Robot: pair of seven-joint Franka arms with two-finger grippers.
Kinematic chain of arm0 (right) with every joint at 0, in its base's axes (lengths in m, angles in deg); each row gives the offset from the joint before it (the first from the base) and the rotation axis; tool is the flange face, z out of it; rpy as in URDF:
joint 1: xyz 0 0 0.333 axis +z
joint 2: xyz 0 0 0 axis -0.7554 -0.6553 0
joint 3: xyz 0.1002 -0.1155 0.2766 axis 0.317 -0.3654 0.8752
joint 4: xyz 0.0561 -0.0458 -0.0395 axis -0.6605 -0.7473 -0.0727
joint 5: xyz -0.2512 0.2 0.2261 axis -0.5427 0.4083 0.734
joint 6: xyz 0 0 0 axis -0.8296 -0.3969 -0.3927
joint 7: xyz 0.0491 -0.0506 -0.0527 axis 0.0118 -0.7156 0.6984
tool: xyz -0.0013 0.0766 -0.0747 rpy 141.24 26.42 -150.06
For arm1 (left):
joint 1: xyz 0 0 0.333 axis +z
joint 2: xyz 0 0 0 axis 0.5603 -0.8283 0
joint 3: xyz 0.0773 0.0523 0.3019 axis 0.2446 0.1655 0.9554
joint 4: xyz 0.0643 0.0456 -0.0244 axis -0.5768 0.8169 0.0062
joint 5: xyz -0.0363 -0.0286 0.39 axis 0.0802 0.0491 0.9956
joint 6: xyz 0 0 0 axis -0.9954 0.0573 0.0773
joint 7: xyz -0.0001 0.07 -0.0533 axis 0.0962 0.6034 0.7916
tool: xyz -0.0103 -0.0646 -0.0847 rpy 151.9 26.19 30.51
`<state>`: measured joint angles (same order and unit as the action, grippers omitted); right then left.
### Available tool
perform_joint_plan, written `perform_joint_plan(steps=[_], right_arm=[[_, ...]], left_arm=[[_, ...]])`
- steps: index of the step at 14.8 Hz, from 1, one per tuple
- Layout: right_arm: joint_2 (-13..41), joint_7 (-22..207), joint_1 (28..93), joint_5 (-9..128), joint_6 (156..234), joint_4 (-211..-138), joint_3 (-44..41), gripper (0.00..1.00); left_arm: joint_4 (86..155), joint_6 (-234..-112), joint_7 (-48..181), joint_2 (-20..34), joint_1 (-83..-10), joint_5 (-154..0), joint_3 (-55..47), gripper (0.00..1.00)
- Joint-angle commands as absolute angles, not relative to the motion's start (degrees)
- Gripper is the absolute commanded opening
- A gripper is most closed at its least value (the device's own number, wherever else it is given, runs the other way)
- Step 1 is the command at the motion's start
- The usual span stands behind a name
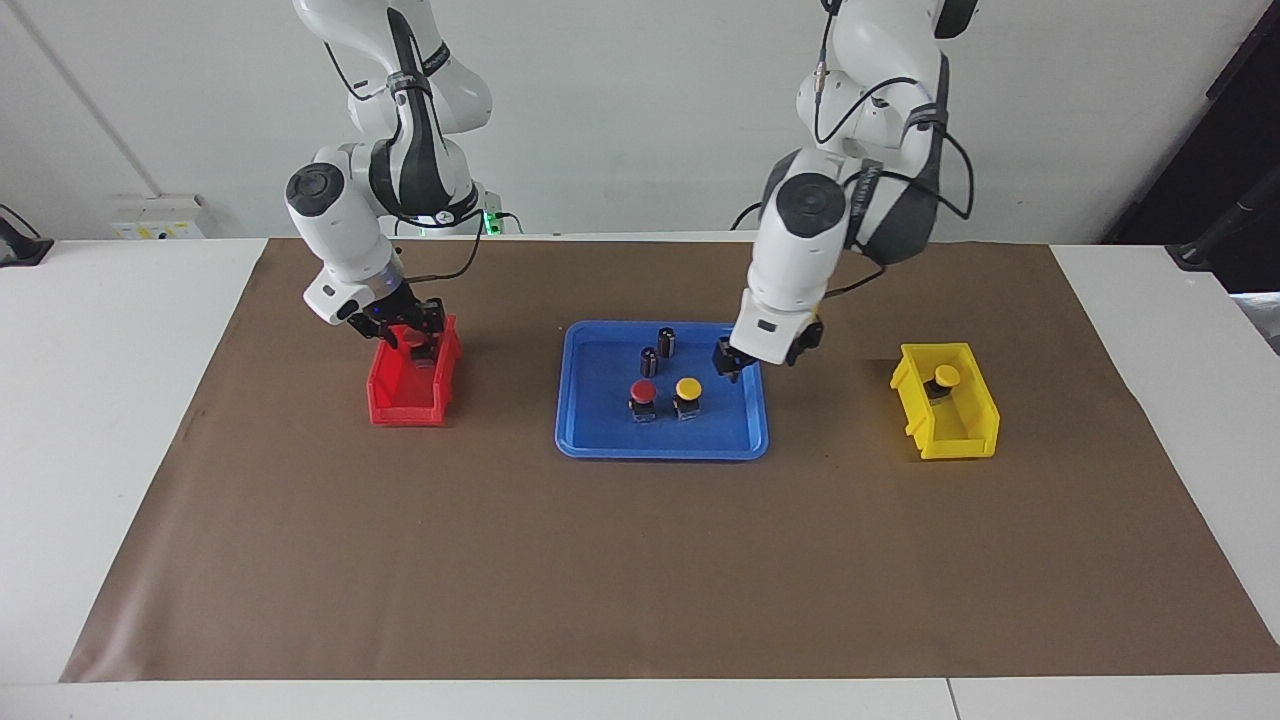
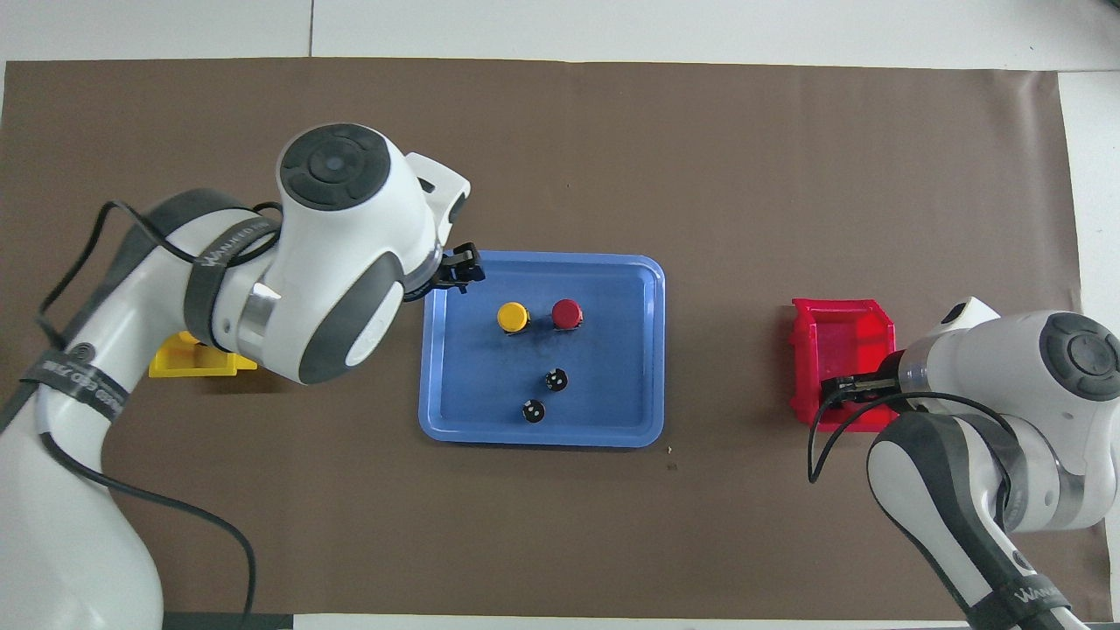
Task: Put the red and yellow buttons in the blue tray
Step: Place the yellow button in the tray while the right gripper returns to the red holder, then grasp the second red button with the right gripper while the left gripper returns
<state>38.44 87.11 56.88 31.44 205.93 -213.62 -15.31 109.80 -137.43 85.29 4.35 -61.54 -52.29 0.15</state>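
Blue tray (image 1: 600, 440): set mid-table on the brown mat (image 1: 640, 560). Held inside it are one red button (image 1: 643, 393) and one yellow button (image 1: 688, 390), upright and side by side, apart, plus two dark capless cylinders (image 1: 658, 352).

Second yellow button (image 1: 946, 377): seated in the yellow bin (image 1: 950, 435), toward the left arm's end of the table, well apart from the left gripper (image 1: 727, 363).

Second red button (image 1: 412, 337): a red cap is seen in the red bin (image 1: 408, 408), directly at the right gripper (image 1: 417, 335).

Left gripper: positioned over the tray's corner, beside the tray's yellow button; nothing is seen between its fingers, which are spread wide.

Right gripper: lowered into the red bin around the red cap; whether the fingers are pressed onto it cannot be told.

Step in hand, as judged: half of the buttons are placed; the red button is being fetched from its bin.

Next move, as judged: a firm pinch on the cap or base, a straight lift clear of the bin wall, then carriage to bare tray floor away from the standing pieces. The yellow bin's button is left for the left arm.
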Motion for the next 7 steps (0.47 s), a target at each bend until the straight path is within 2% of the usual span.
perform_joint_plan(steps=[1,5,7], right_arm=[[40.2,90.3,55.6,32.2,206.7,-215.8,-15.0,0.68],[40.4,90.8,55.6,32.3,206.7,-215.9,-15.0,0.63],[40.4,90.9,55.6,32.2,206.7,-215.9,-15.0,0.51]], left_arm=[[113.8,-135.1,71.8,8.0,-51.6,-52.1,-0.1,1.00],[115.0,-135.0,58.0,10.6,-40.9,-51.6,-0.1,1.00],[118.0,-136.9,52.2,13.1,-38.4,-51.3,-0.2,1.00]])
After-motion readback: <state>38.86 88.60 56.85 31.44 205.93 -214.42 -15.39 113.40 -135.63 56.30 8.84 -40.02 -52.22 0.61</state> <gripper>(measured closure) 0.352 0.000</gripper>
